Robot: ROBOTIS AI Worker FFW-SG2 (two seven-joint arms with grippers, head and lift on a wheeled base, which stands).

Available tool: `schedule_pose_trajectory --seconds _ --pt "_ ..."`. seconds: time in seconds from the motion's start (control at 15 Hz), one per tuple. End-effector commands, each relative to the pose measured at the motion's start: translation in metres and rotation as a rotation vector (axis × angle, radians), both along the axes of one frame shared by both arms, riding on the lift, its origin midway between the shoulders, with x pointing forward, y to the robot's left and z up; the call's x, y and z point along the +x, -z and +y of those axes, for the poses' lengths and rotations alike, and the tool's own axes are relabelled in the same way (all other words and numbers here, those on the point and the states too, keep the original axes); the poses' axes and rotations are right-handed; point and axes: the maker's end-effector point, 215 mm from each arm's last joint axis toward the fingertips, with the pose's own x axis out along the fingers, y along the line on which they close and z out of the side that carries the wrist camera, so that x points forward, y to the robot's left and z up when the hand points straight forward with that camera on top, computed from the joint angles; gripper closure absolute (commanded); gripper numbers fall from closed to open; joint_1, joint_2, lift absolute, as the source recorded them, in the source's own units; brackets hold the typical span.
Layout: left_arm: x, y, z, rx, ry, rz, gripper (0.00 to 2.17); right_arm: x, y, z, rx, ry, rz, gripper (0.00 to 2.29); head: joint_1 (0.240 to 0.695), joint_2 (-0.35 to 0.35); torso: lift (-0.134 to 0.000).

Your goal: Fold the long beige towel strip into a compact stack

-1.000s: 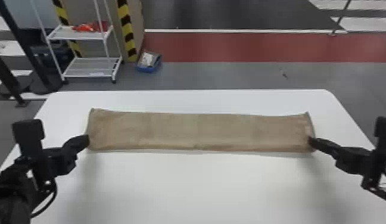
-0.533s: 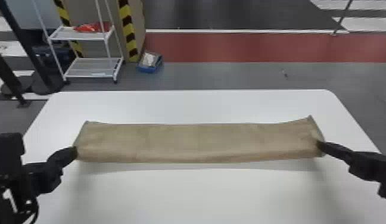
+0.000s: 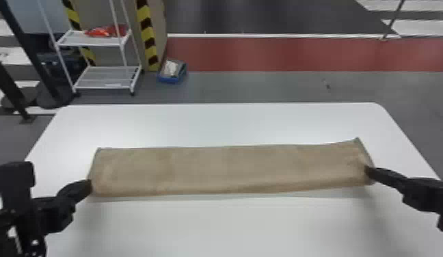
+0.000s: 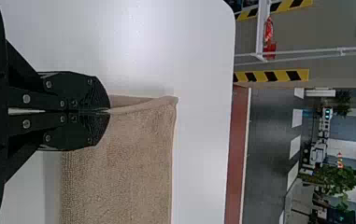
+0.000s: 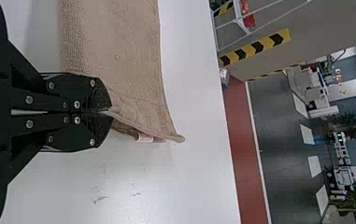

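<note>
In the head view the beige towel strip (image 3: pixel 231 169) stretches left to right across the white table, its near edge appearing slightly raised. My left gripper (image 3: pixel 89 186) holds its left end and my right gripper (image 3: pixel 367 171) its right end. In the left wrist view, the left gripper (image 4: pixel 108 111) is shut on the edge of the towel (image 4: pixel 133 158), whose far corner lies beyond the fingertips. In the right wrist view, the right gripper (image 5: pixel 110 112) is shut on the opposite end of the towel (image 5: pixel 115 51), where a small pale tag (image 5: pixel 144 138) pokes out underneath.
The white table (image 3: pixel 231 225) extends in front of the strip and behind it. Past its far edge stand a white wire shelf (image 3: pixel 104 77) with red items, a striped post (image 3: pixel 148 37) and a blue box (image 3: pixel 172 72) on the floor.
Both grippers have moved toward the near side of the table, carrying the towel with them. The strip has come nearer, and its left end now sits slightly lower in view than its right.
</note>
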Motion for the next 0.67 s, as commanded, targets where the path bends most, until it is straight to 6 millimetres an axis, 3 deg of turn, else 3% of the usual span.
schedule_pose_trajectory --seconds 0.0,0.07,0.33,0.6 --pt "0.013 -0.012 -0.002 0.017 0.015 -0.07 0.08 0.002 0.0 0.002 -0.016 -0.007 -0.008 0.35 0.695 -0.004 -0.116" --pt "0.019 -0.018 -0.001 0.036 0.014 -0.104 0.0 0.003 -0.001 0.003 -0.021 -0.01 -0.014 0.0 0.695 -0.006 -0.116" --pt "0.039 -0.021 0.007 0.048 0.0 -0.125 0.02 0.02 -0.03 -0.008 -0.077 0.002 -0.138 0.06 0.695 -0.005 -0.116" --pt "0.07 0.004 0.012 0.035 0.003 -0.063 0.05 0.027 -0.039 0.002 -0.084 -0.017 -0.177 0.07 0.695 -0.004 -0.116"
